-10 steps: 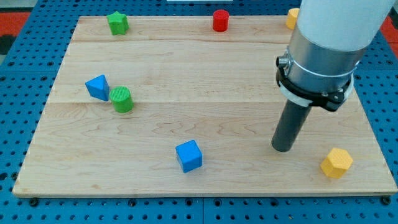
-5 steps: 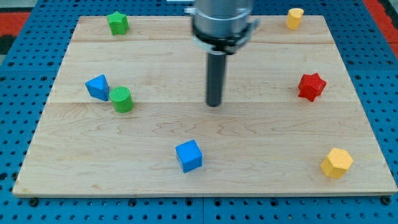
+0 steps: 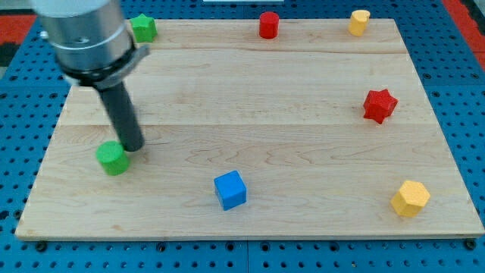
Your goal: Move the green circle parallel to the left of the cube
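1. Pale wooden surface point(image 3: 303, 98), plank-grained, lying on a blue pegboard point(image 3: 470, 114); it carries every block listed below.
2. Silver-grey arm housing point(image 3: 82, 34) at the view's upper left, ending in a straight dark rod. My tip point(image 3: 133, 147) sits on the wood, touching or just beside the upper right edge of the green circle. No pincer is fitted, so no open or closed state applies.
3. Blue cube point(image 3: 230, 189), low on the wood, a little left of centre, well apart from the tip.
4. Yellow block point(image 3: 410, 199), roughly hexagonal, near the view's bottom right corner.
5. Red star point(image 3: 380, 105), toward the view's right edge, at mid height.
6. Green circle point(image 3: 113, 158), a short cylinder near the view's left edge, well to the left of the blue cube and somewhat higher in the view.
7. Green star point(image 3: 143, 28), at the view's top left, just right of the arm housing.
8. Red cylinder point(image 3: 268, 24), at the top edge near centre.
9. Small yellow block point(image 3: 358, 21), at the top right; shape unclear.
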Robot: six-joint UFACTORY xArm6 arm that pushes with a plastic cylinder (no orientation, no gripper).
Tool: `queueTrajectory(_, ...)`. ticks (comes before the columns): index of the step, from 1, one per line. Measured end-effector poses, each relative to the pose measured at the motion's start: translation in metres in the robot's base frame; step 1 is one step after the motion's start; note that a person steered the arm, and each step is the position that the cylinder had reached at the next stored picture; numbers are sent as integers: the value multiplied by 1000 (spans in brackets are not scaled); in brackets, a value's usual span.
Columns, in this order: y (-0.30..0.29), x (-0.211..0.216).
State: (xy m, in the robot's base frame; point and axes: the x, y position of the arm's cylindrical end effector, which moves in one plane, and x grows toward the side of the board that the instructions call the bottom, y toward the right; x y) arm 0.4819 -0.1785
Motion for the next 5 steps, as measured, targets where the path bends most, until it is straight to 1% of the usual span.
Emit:
queueTrajectory(1,-18,-22)
queueTrajectory(2,-35,24)
queueTrajectory(3,-34,16)
queueTrajectory(4,20,1)
queueTrajectory(5,8,23)
